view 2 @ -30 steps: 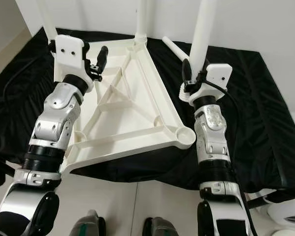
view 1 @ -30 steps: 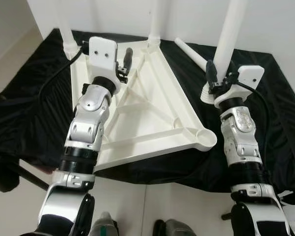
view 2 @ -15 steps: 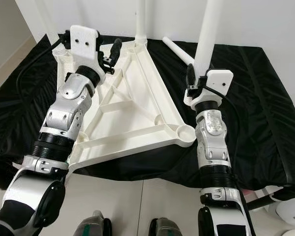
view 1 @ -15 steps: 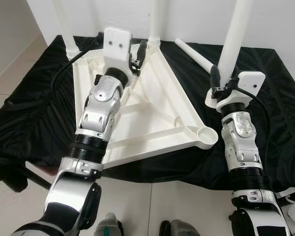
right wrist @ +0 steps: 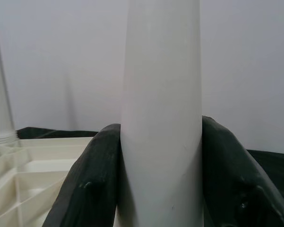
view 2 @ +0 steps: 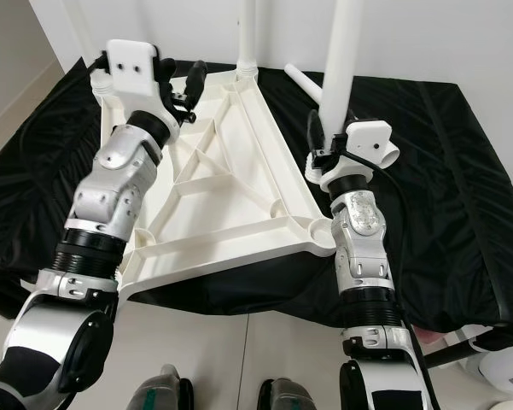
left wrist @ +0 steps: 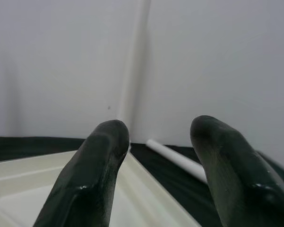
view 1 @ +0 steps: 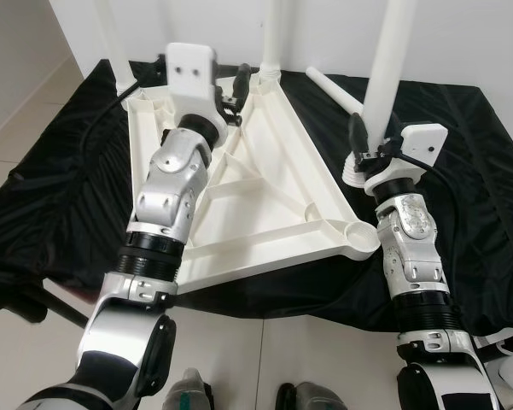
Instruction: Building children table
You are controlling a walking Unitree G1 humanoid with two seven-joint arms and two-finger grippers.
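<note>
a white tabletop (view 1: 265,184) lies upside down on a black cloth (view 1: 60,179), its ribbed underside facing up. two legs already stand in the far corner sockets: one (view 1: 113,43) at the far left, one (view 1: 271,34) at the far middle. the near right corner socket (view 1: 359,238) is empty. a spare leg (view 1: 335,90) lies flat on the cloth beyond the tabletop.

the right gripper (right wrist: 160,179) pinches another leg (view 1: 384,60) near its lower end, one black finger on each side, holding it upright. the leg's threaded foot (view 1: 355,171) hangs just off the tabletop's right edge, near the empty socket but not over it.

the left gripper (left wrist: 160,170) hovers over the far part of the tabletop, near the middle leg, its fingers spread and holding nothing.

judging from this, the leg still has to go into the empty socket, and that is where trouble could come. the grip is low on a long leg, so the top could swing and tilt the foot, making it catch the socket rim or start crooked. pressing down off-centre could shove the tabletop across the loose cloth, since nothing pins it. the smooth tapered leg could also slip through the fingers if twisted hard. the left arm, close to the standing legs, could knock one if it sweeps sideways.
</note>
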